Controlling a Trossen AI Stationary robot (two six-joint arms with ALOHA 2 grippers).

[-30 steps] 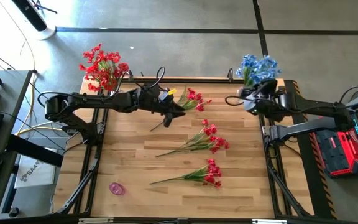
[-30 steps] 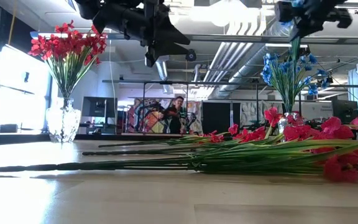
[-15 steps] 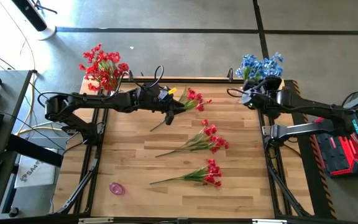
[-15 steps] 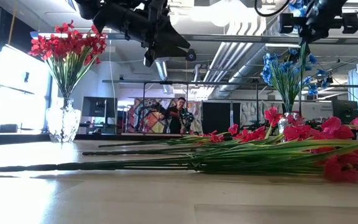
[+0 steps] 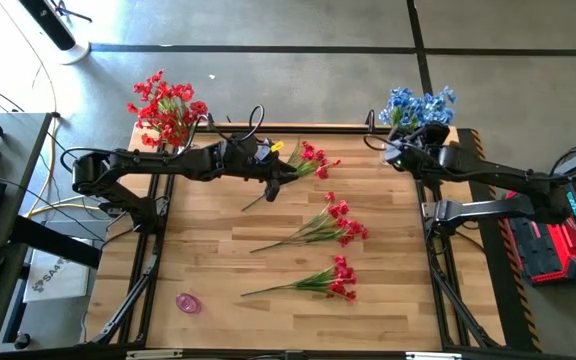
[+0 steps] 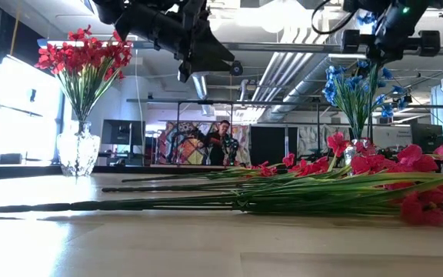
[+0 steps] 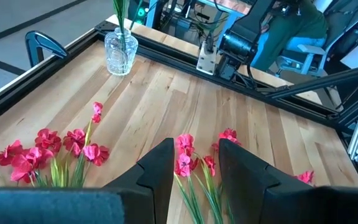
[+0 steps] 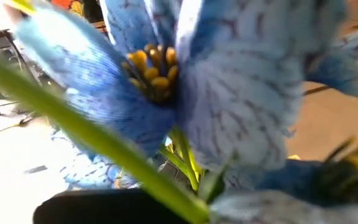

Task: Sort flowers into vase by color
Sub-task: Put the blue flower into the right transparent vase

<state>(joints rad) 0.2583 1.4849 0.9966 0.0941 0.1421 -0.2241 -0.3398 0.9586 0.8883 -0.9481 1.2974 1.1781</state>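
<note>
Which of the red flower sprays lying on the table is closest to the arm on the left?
On the wooden table three red sprays lie flat. The one you mean is the red spray at the far edge, beside the left gripper. The other two lie nearer the middle and the front.

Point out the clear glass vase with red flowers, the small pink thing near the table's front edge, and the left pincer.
Clear glass vase with red flowers [image 6: 78,154]: low view, glass body.
Small pink thing [image 5: 187,302]: high view, its middle.
Left pincer [image 7: 194,163]: left wrist view, gap between its fingertips.
</note>
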